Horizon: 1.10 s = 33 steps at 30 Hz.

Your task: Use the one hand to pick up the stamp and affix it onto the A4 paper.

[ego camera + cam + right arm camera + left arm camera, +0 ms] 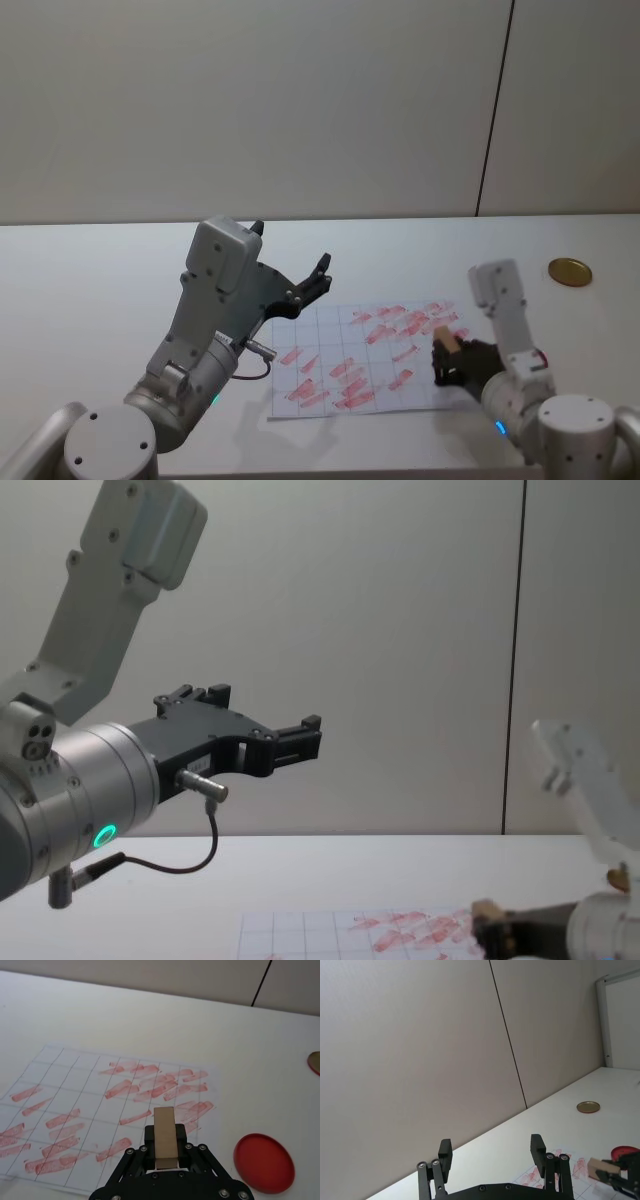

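Note:
My right gripper (447, 358) is shut on the stamp (445, 337), a small tan wooden block. It holds the block low over the right part of the A4 paper (350, 345), a gridded white sheet covered in red prints. In the right wrist view the stamp (164, 1125) sticks out between the black fingers (181, 1135) above the paper (90, 1105). I cannot tell whether it touches the sheet. From the chest view the stamp (487, 912) shows at the paper's (320, 930) right end. My left gripper (312, 278) is raised above the paper's left side, open and empty.
A flat red disc (264, 1162) lies on the table just right of the paper. A gold disc (569, 271) sits farther back on the right. The white table (90, 290) runs back to a grey wall.

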Each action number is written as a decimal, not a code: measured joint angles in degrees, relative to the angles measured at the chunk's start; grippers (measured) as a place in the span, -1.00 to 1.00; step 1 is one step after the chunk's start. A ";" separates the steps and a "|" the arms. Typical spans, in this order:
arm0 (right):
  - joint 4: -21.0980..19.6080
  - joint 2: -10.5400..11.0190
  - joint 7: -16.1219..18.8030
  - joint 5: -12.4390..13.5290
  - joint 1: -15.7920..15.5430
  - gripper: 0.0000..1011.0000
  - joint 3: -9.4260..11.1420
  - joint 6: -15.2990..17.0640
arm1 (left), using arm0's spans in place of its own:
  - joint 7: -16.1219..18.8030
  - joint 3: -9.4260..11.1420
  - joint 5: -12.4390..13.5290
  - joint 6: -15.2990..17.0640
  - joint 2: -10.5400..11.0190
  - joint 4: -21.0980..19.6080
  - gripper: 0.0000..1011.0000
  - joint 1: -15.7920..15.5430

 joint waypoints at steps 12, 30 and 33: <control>3.09 -1.19 0.44 -1.76 0.29 -0.56 -1.35 1.61 | 0.00 0.00 0.00 0.00 0.00 0.00 0.96 0.00; 6.65 -1.82 0.28 -1.84 0.39 -0.56 -1.44 -0.84 | 0.00 0.00 0.00 0.00 0.00 0.00 0.96 0.00; 7.18 -1.88 0.24 -1.61 0.42 -0.56 -1.35 -1.44 | 0.00 0.00 0.00 0.00 0.00 0.00 0.96 0.00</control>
